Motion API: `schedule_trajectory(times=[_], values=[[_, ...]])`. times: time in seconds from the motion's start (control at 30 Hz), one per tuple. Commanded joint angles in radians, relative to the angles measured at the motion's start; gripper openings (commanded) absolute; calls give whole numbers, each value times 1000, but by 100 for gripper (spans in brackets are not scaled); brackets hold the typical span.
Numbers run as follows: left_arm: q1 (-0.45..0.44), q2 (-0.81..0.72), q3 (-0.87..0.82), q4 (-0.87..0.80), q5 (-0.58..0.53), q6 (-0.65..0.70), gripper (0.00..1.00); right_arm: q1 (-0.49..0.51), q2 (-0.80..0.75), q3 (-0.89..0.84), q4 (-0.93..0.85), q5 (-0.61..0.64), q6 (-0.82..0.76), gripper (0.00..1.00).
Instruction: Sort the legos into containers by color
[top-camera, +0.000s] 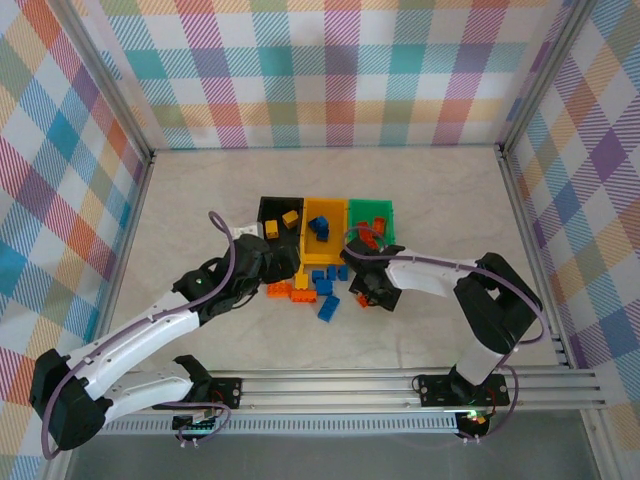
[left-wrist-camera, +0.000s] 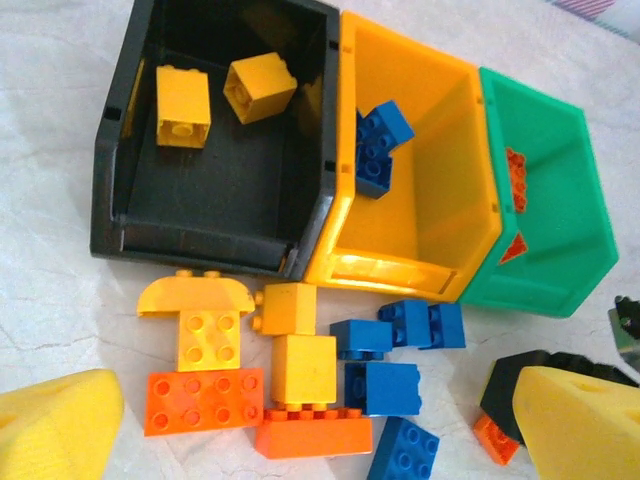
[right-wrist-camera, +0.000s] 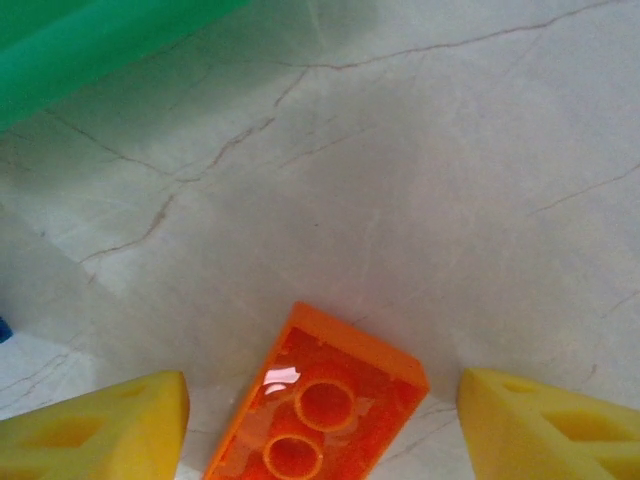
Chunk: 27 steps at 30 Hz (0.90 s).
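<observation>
on the table (top-camera: 420, 190), the black bin (left-wrist-camera: 200, 248) touches the yellow-orange bin's (left-wrist-camera: 440, 200) left side and the green bin (left-wrist-camera: 560, 230) its right. left gripper (left-wrist-camera: 320, 380) hangs released over loose legos (left-wrist-camera: 300, 390) just before that bin. right gripper (right-wrist-camera: 322, 380), unclenched, straddles an orange brick (right-wrist-camera: 310, 420) rightward, untouched.
</observation>
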Motion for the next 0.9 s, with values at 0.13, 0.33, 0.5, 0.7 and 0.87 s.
schedule_trajectory(times=[0.13, 0.33, 0.5, 0.7, 0.87], values=[[-4, -46, -42, -18, -33, -3, 100, 10, 8, -53, 1, -56, 3, 50], [-4, -76, -59, -34, -20, 7, 100, 10, -70, -117, 47, -61, -58, 38], [-4, -116, -78, -58, -5, 13, 100, 9, -202, -119, 35, -35, -212, 35], [-5, -167, -121, -73, 26, 9, 100, -11, -339, 4, 14, 54, -499, 34], [-4, -194, -158, -82, 29, 8, 100, -91, -216, 176, 56, 30, -661, 36]])
